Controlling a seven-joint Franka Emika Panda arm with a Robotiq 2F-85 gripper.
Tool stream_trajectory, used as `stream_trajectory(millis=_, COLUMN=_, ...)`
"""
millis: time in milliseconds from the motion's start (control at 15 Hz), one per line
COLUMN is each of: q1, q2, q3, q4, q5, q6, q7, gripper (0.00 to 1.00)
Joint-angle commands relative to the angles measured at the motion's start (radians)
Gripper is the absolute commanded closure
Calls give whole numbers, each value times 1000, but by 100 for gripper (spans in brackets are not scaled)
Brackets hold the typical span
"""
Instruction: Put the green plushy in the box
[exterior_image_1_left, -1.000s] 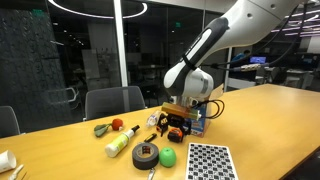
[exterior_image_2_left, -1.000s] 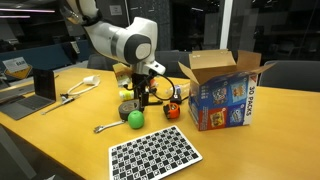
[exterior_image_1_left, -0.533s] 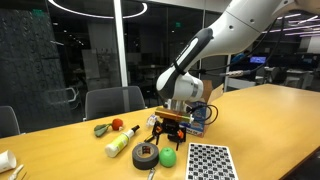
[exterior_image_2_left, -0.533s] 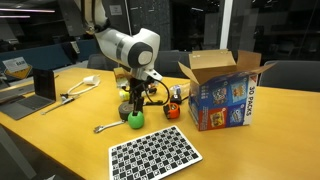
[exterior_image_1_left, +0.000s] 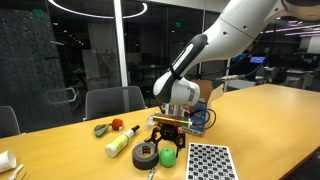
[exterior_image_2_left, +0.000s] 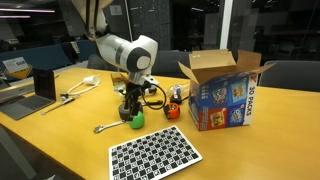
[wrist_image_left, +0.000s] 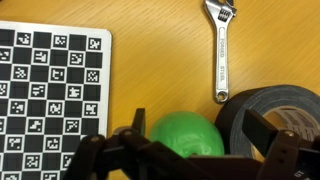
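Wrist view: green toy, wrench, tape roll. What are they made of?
Green toy: looks soft, fabric or foam. The surface is matte and slightly fuzzy with no glare; which of the two is unclear.
Wrench: metal, with a bright silvery finish and highlights along the handle.
Tape roll: dark tape with a dull sheen, possibly cloth or vinyl. The brownish inner core looks like cardboard.

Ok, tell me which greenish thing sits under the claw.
The bright green plushy ball, framed by the open claw; the olive object and pale yellow-green cylinder lie apart, beyond the tape roll.
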Motion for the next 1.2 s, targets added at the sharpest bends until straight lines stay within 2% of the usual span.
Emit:
stream_trajectory(millis=0, q1=11, q2=20, q3=-12, q4=25, q5=3, q6=-12, q7=-8, gripper=0)
stream_trajectory(millis=1133, q1=5, q2=104, q3=-62, q4=84, q5=-44, q6=-14, q7=-49, gripper=0)
